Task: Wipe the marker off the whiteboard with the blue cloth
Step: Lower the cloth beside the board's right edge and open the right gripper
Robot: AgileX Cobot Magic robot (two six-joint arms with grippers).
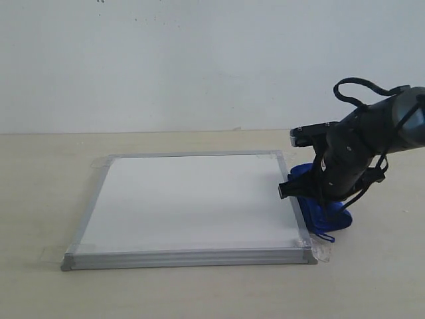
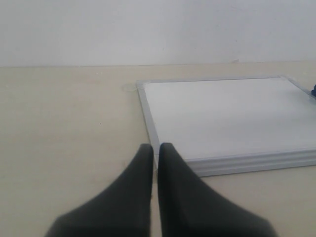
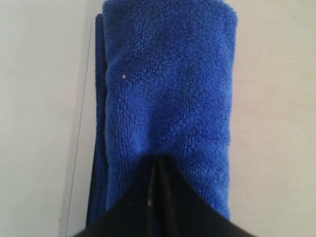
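Observation:
The whiteboard point(image 1: 192, 199) lies flat on the table, and its white face shows no red marker line in any view. The blue cloth point(image 1: 327, 216) lies folded on the table against the board's right edge. My right gripper point(image 1: 317, 199) points down onto it. In the right wrist view the fingertips of the right gripper point(image 3: 158, 160) are pinched together in the blue cloth point(image 3: 168, 84), which puckers toward them, with the board point(image 3: 34, 98) alongside. My left gripper point(image 2: 155, 146) is shut and empty, hovering off the near corner of the whiteboard point(image 2: 227, 113).
The board's silver frame point(image 1: 189, 258) stands slightly proud of the beige table point(image 1: 40, 173), with clear tape tabs point(image 1: 322, 254) at its corners. A plain white wall point(image 1: 199, 60) rises behind the table.

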